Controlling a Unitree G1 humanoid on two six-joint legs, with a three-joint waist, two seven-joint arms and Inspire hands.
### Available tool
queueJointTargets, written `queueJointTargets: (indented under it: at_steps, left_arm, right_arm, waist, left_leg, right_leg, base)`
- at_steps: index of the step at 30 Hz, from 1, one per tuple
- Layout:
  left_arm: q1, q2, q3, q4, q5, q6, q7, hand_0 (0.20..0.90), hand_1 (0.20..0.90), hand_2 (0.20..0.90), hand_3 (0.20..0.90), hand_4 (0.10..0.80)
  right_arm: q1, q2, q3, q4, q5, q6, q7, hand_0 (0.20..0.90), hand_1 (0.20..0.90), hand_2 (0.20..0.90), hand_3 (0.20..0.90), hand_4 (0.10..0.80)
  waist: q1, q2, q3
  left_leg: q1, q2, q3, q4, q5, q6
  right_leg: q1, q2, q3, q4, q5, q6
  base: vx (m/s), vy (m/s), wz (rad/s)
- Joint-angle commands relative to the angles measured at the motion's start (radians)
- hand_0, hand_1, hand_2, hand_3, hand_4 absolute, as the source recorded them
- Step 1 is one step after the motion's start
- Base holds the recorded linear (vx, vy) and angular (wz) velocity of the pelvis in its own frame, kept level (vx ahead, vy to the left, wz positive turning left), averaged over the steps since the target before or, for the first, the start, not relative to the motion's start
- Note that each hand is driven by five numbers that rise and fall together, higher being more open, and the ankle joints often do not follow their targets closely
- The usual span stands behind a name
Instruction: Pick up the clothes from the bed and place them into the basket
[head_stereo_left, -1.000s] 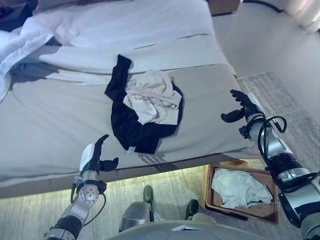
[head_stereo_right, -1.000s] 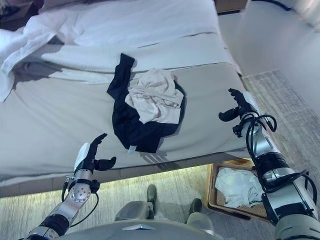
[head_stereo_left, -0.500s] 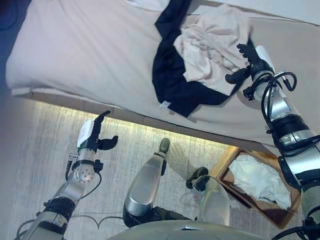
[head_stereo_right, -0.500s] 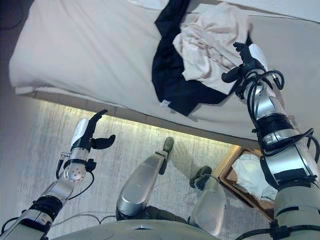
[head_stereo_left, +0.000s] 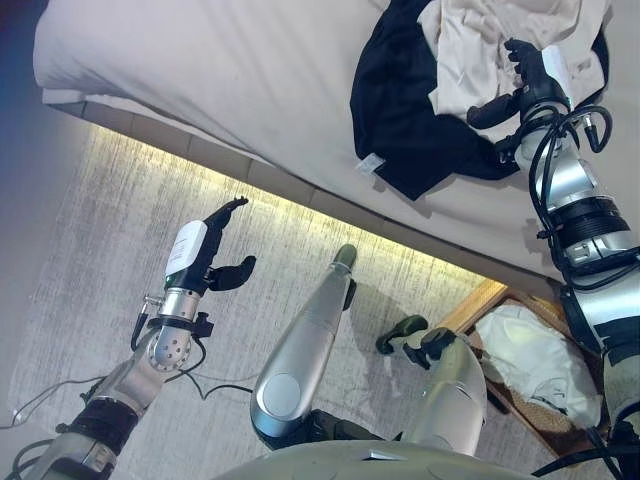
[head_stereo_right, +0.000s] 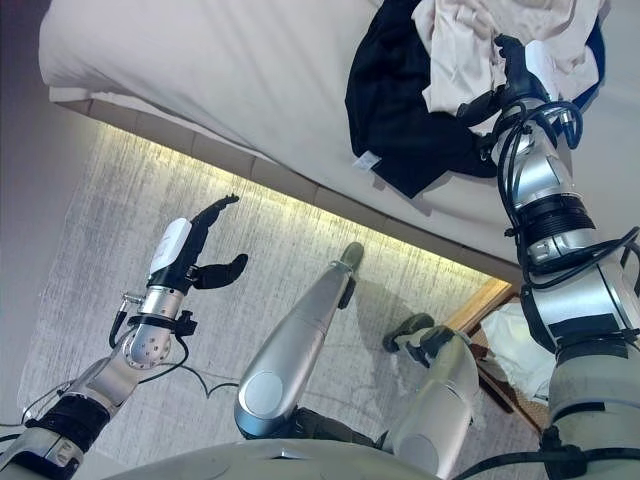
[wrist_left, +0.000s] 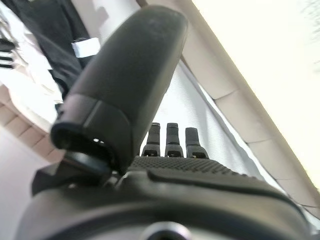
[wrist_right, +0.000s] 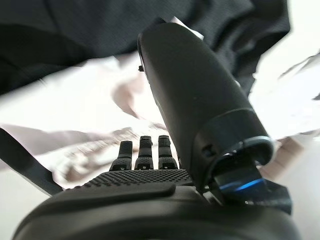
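A black garment (head_stereo_left: 400, 110) lies on the bed (head_stereo_left: 220, 70) near its front edge, with a cream garment (head_stereo_left: 480, 40) piled on top. My right hand (head_stereo_left: 528, 78) hovers open just over the cream garment's near side, thumb spread toward it; its wrist view shows the cream cloth (wrist_right: 75, 115) and black cloth (wrist_right: 100, 25) close ahead. My left hand (head_stereo_left: 200, 258) is open and empty, held over the carpet in front of the bed. The wooden basket (head_stereo_left: 478, 312) stands on the floor at the lower right with a white garment (head_stereo_left: 540, 360) inside it.
The bed's lit lower edge (head_stereo_left: 250, 185) runs diagonally across the view. Grey carpet (head_stereo_left: 90, 250) covers the floor in front of it. The basket sits close beside the bed's base, under my right arm.
The camera has tipped down and turned, so bed and clothes shifted up in view. My right hand has moved from beside the bed to over the cream garment. The left hand stays open.
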Motion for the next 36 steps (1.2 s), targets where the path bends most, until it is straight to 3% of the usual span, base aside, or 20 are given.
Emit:
queueJointTargets:
  at_steps: [1, 10, 11, 12, 13, 14, 18, 19, 20, 29, 36]
  left_arm:
    - [0.017, 0.041, 0.06, -0.136, -0.031, -0.09, 0.078, 0.9, 0.9, 0.9, 0.9, 0.8]
    - [0.035, 0.079, 0.066, -0.211, -0.018, -0.109, 0.076, 0.9, 0.9, 0.9, 0.9, 0.8]
    - [0.037, 0.08, 0.064, -0.217, -0.02, -0.108, 0.08, 0.9, 0.9, 0.9, 0.9, 0.8]
    - [0.038, 0.081, 0.064, -0.22, -0.022, -0.111, 0.082, 0.9, 0.9, 0.9, 0.9, 0.8]
    - [0.04, 0.083, 0.066, -0.222, -0.024, -0.118, 0.084, 0.9, 0.9, 0.9, 0.9, 0.8]
    - [0.043, 0.083, 0.069, -0.226, -0.022, -0.121, 0.085, 0.9, 0.9, 0.9, 0.9, 0.8]
    - [0.046, 0.084, 0.069, -0.229, -0.018, -0.12, 0.087, 0.9, 0.9, 0.9, 0.9, 0.8]
    - [0.048, 0.085, 0.069, -0.232, -0.016, -0.12, 0.09, 0.9, 0.9, 0.9, 0.9, 0.8]
    - [0.054, 0.093, 0.077, -0.24, -0.026, -0.117, 0.083, 0.9, 0.9, 0.9, 0.9, 0.8]
    - [0.074, 0.108, 0.084, -0.241, -0.028, -0.136, 0.079, 0.9, 0.9, 0.9, 0.9, 0.8]
    - [0.057, 0.108, 0.08, -0.214, -0.032, -0.123, 0.061, 0.9, 0.9, 0.9, 0.9, 0.8]
  right_arm:
    - [-0.148, -0.137, 0.055, -0.003, 0.006, -0.011, -0.064, 0.9, 0.9, 0.9, 0.9, 0.8]
    - [-0.245, -0.19, 0.125, 0.098, 0.05, 0.008, -0.031, 0.9, 0.9, 0.9, 0.9, 0.8]
    - [-0.255, -0.195, 0.131, 0.104, 0.057, 0.005, -0.028, 0.848, 0.848, 0.848, 0.84, 0.74]
    - [-0.26, -0.197, 0.135, 0.105, 0.06, 0.003, -0.03, 0.709, 0.709, 0.709, 0.678, 0.578]
    - [-0.267, -0.203, 0.139, 0.106, 0.065, 0.001, -0.031, 0.709, 0.709, 0.709, 0.678, 0.578]
    - [-0.272, -0.206, 0.145, 0.105, 0.076, -0.002, -0.037, 0.552, 0.552, 0.552, 0.494, 0.394]
    - [-0.276, -0.207, 0.146, 0.104, 0.084, -0.003, -0.04, 0.552, 0.552, 0.552, 0.494, 0.394]
    - [-0.277, -0.209, 0.147, 0.103, 0.089, -0.004, -0.045, 0.364, 0.364, 0.364, 0.274, 0.174]
    - [-0.288, -0.213, 0.143, 0.099, 0.097, -0.012, -0.048, 0.3, 0.3, 0.3, 0.2, 0.1]
    - [-0.277, -0.216, 0.136, 0.119, 0.101, -0.04, -0.023, 0.3, 0.3, 0.3, 0.2, 0.1]
    - [-0.214, -0.211, 0.1, 0.154, 0.102, -0.068, 0.028, 0.3, 0.3, 0.3, 0.2, 0.1]
  waist:
    - [0.012, 0.047, -0.042]
    - [0.018, 0.051, -0.042]
    - [0.018, 0.051, -0.042]
    - [0.017, 0.053, -0.042]
    - [0.017, 0.053, -0.042]
    - [0.016, 0.053, -0.042]
    - [0.015, 0.053, -0.042]
    - [0.015, 0.052, -0.042]
    - [0.016, 0.052, -0.042]
    - [0.011, 0.035, -0.042]
    - [-0.003, 0.004, -0.042]
  left_leg:
    - [-0.003, -0.017, 0.074, 0.108, -0.17, 0.058]
    - [-0.121, -0.009, 0.079, 0.183, -0.18, 0.074]
    - [-0.128, -0.008, 0.08, 0.187, -0.179, 0.072]
    - [-0.135, -0.008, 0.082, 0.192, -0.178, 0.071]
    - [-0.141, -0.006, 0.084, 0.196, -0.178, 0.071]
    - [-0.146, -0.004, 0.086, 0.199, -0.179, 0.072]
    - [-0.147, -0.004, 0.086, 0.202, -0.18, 0.072]
    - [-0.148, -0.004, 0.086, 0.204, -0.181, 0.071]
    - [-0.146, 0.0, 0.089, 0.209, -0.185, 0.07]
    - [-0.09, 0.022, 0.092, 0.17, -0.181, 0.057]
    - [0.079, 0.04, 0.089, 0.049, -0.154, 0.036]
  right_leg:
    - [-0.063, 0.1, -0.024, 0.052, 0.035, -0.069]
    - [-0.185, 0.098, -0.02, 0.109, 0.041, -0.058]
    - [-0.192, 0.097, -0.018, 0.113, 0.043, -0.055]
    - [-0.199, 0.097, -0.017, 0.116, 0.044, -0.053]
    - [-0.204, 0.096, -0.016, 0.119, 0.044, -0.052]
    - [-0.21, 0.096, -0.014, 0.123, 0.043, -0.051]
    - [-0.212, 0.095, -0.013, 0.126, 0.043, -0.05]
    - [-0.213, 0.095, -0.012, 0.127, 0.043, -0.049]
    - [-0.212, 0.093, -0.014, 0.131, 0.042, -0.045]
    - [-0.156, 0.101, -0.019, 0.093, 0.059, -0.03]
    - [0.012, 0.119, -0.01, -0.021, 0.089, -0.02]
  base:
    - [0.0, 0.0, 0.0]
    - [-0.014, -0.001, 0.02]
    - [-0.015, 0.012, 0.05]
    - [-0.016, 0.013, 0.06]
    - [0.0, 0.0, 0.0]
    - [0.0, 0.0, 0.0]
    - [0.0, 0.0, 0.0]
    - [0.0, 0.0, 0.0]
    - [0.0, 0.0, 0.0]
    - [0.002, -0.003, 0.0]
    - [0.03, -0.009, -0.04]
